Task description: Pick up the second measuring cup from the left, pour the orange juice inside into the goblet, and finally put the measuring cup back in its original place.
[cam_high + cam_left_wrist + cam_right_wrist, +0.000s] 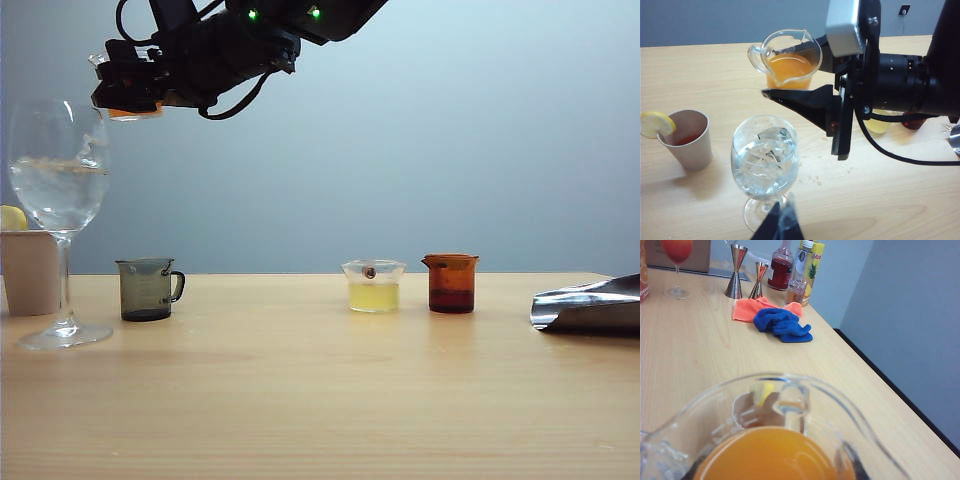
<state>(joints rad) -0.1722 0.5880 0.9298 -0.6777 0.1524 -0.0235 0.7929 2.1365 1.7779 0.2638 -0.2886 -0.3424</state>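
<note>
1. The second measuring cup (pixel 790 59), full of orange juice (pixel 789 67), sits between the right gripper (pixel 790 70) fingers (pixel 805 102), clamped, high beside the goblet (pixel 765 162)
2. Left gripper (pixel 777 227): high over the table; jaw opening unclear

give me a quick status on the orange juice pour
Right claw shut on measuring cup, held high beside goblet. Orange juice in the cup, none in goblet. Left claw high over table, state unclear. Pour path clear.

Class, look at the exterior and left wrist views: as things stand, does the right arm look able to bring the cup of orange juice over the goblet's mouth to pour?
Probably yes. The right gripper holds the measuring cup high beside the goblet, whose open rim has nothing above it.
</note>
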